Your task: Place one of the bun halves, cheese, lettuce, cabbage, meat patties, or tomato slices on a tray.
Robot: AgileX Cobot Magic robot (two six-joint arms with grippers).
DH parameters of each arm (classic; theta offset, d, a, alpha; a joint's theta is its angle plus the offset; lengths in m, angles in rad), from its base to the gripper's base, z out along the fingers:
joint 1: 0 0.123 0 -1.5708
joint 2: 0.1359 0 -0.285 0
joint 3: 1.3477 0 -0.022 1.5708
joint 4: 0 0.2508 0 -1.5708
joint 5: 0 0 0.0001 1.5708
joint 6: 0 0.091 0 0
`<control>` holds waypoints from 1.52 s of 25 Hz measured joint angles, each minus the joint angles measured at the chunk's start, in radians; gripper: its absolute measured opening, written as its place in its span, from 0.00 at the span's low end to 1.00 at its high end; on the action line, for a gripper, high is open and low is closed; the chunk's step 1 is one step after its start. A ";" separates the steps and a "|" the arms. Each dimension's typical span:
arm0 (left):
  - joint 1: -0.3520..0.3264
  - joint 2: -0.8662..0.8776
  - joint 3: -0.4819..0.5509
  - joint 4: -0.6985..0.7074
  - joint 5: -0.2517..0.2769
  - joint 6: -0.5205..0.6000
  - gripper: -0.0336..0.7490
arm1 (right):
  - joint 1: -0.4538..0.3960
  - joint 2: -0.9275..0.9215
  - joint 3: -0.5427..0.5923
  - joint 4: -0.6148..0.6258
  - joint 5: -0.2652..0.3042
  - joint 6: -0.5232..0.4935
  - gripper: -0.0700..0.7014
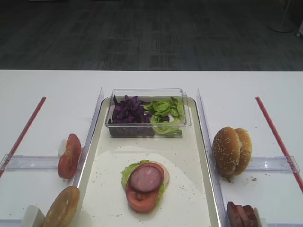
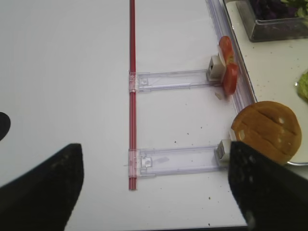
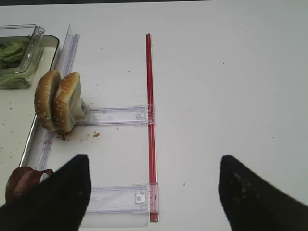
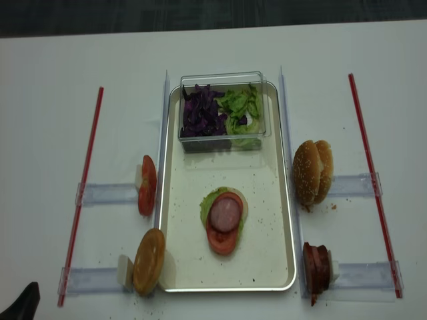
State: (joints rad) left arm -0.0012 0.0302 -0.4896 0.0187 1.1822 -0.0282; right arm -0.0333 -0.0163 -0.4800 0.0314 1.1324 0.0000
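Both grippers are released and empty: left gripper (image 2: 154,192), right gripper (image 3: 154,192). On the tray (image 4: 273,220), one stack (image 4: 224,220) has lettuce, tomato and meat; a seeded bun (image 4: 312,172) would likely cap it; grip its edges squarely. Left: two tomato slices (image 4: 147,185), one bun half (image 4: 149,261); right: two seeded halves, roughly two meat slices (image 4: 316,264).

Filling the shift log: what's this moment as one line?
tray: meat patty atop tomato slice, lettuce | sesame buns right, untouched | right tool open, empty
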 joint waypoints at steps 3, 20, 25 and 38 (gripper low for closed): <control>0.000 0.000 0.000 0.000 0.000 0.000 0.76 | 0.000 0.000 0.000 0.000 0.000 0.000 0.83; 0.000 0.000 0.000 0.000 0.000 0.000 0.76 | 0.000 0.000 0.000 0.000 0.000 0.000 0.83; 0.000 0.000 0.000 0.000 0.000 0.000 0.76 | 0.000 0.000 0.000 0.000 0.000 0.000 0.83; 0.000 0.000 0.000 0.000 0.000 0.000 0.76 | 0.000 0.000 0.000 0.000 0.000 0.000 0.83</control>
State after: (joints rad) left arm -0.0012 0.0302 -0.4896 0.0187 1.1822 -0.0282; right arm -0.0333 -0.0163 -0.4800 0.0314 1.1324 0.0000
